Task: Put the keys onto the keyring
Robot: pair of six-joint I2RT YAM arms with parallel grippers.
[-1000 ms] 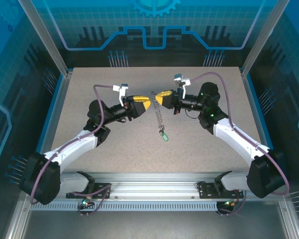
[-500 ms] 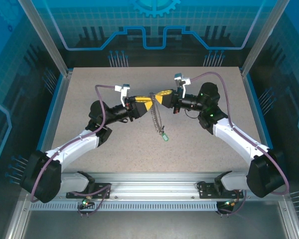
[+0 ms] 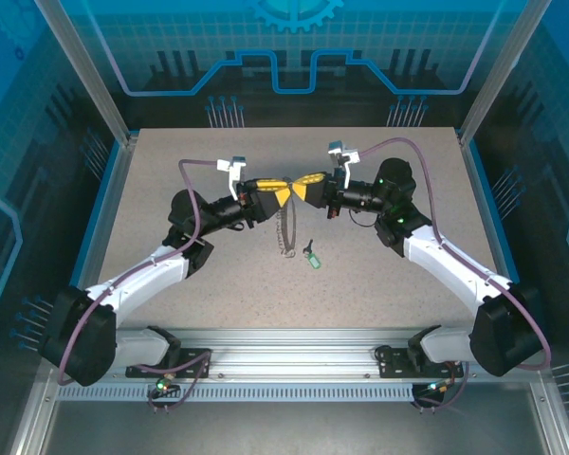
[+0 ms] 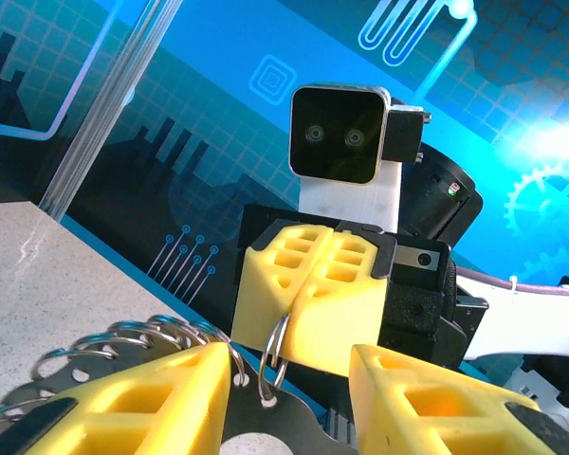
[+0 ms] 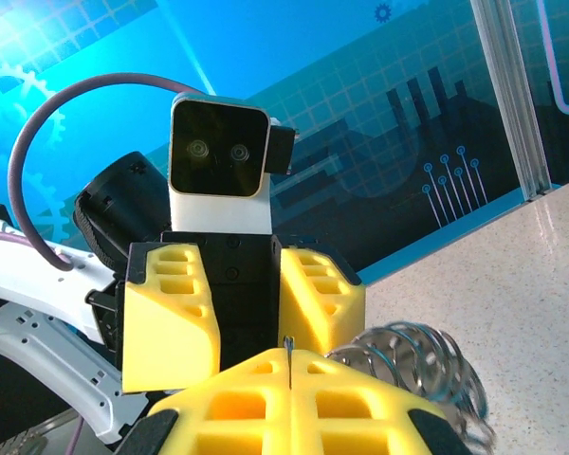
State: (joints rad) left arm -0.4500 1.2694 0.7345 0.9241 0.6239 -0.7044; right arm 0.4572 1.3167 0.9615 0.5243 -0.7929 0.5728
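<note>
Over the last second the keyring [image 3: 285, 230] has swung left and bunched beneath the meeting grippers. The key [image 3: 312, 257] now lies on the table [image 3: 171, 171] just beside the loop's lower end and apart from it, so threading appears still to be done. The right gripper [image 3: 304, 186] is clenched on the loop's top, while the left gripper [image 3: 282, 191] has its jaws partly apart there, clamping nothing visibly. The key sits mid-table, well apart from every edge, with bare surface all round.
</note>
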